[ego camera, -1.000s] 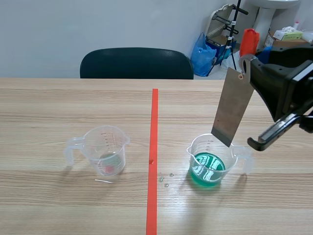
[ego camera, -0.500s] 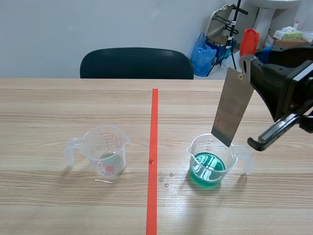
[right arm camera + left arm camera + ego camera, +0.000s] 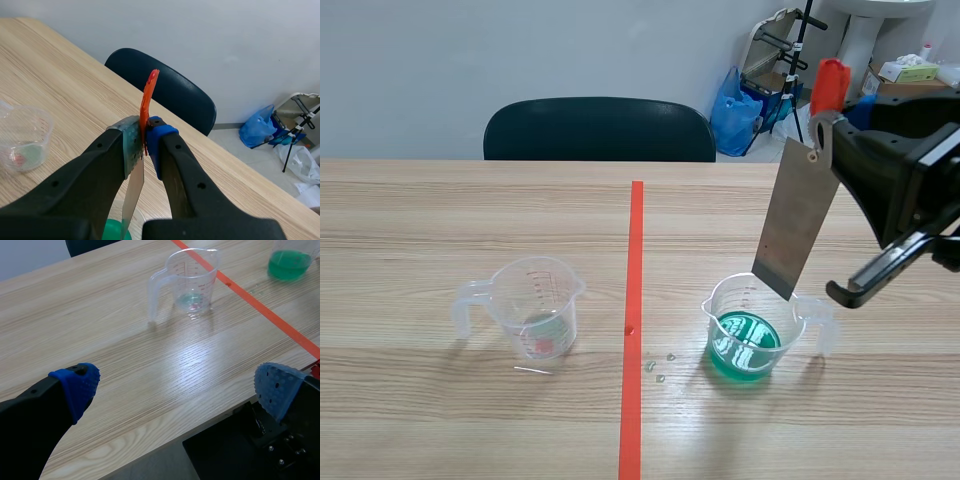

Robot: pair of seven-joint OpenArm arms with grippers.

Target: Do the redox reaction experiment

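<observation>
Two clear measuring cups stand on one table [image 3: 440, 210] — the left cup [image 3: 535, 303] and the right cup [image 3: 752, 330]. One metal strip [image 3: 797, 218] hangs above the right; one dark chair [image 3: 598, 130] sits far behind.

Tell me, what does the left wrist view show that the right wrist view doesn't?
Only the left wrist view: the open left gripper and the orange-red tape line. Only the right wrist view: the right gripper shut on a metal plate, and a blue bag. Both: the wooden table, the clear measuring cup, the green liquid.

No visible change since earlier.
</observation>
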